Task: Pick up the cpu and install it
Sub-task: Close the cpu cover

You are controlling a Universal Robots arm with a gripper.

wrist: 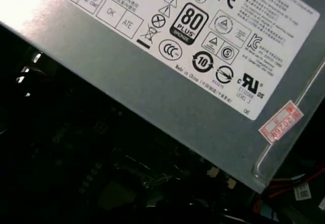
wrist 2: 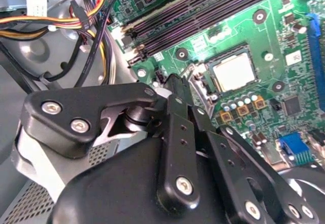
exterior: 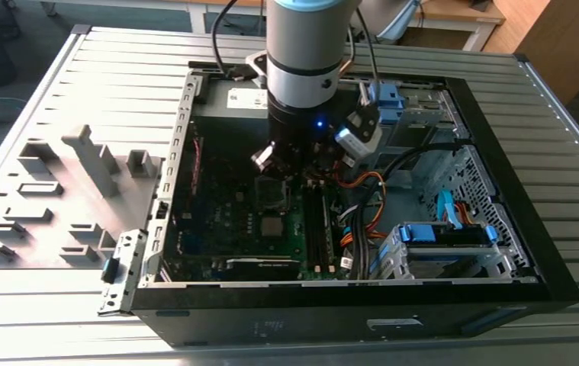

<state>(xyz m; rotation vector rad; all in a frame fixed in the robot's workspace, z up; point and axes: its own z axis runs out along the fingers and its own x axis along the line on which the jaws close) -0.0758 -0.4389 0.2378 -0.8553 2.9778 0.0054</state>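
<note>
You have the arm point(exterior: 304, 69), a smooth grey-and-black cylinder, reaching down into the open computer case point(exterior: 518, 259), a black sheet-metal box lying on a ribbed, slatted aluminium table point(exterior: 85, 69). In the second wrist view the gripper point(wrist 2: 175, 84) shows as matte black linkage bars with bright screw heads, and its fingers taper to a point where they meet; they are closed together, holding nothing. The cpu point(wrist 2: 233, 72), a small flat square with a dull silver top, lies seated inside the dark socket frame point(wrist 2: 210, 69) on the glossy green motherboard point(wrist 2: 284, 46), near the gripper's tip but apart from it, with the long black memory slots point(wrist 2: 203, 16) running along one side. Bundles of yellow, orange and black cables point(wrist 2: 86, 10) curl over the bare metal of the case wall. In the first wrist view a flat grey metal power supply point(wrist: 152, 97) with a white printed label point(wrist: 203, 36) sits above a dark region of the board. On the table at the exterior view's left stands a grey fixture block point(exterior: 55, 198) with upright posts and square recesses.
</note>
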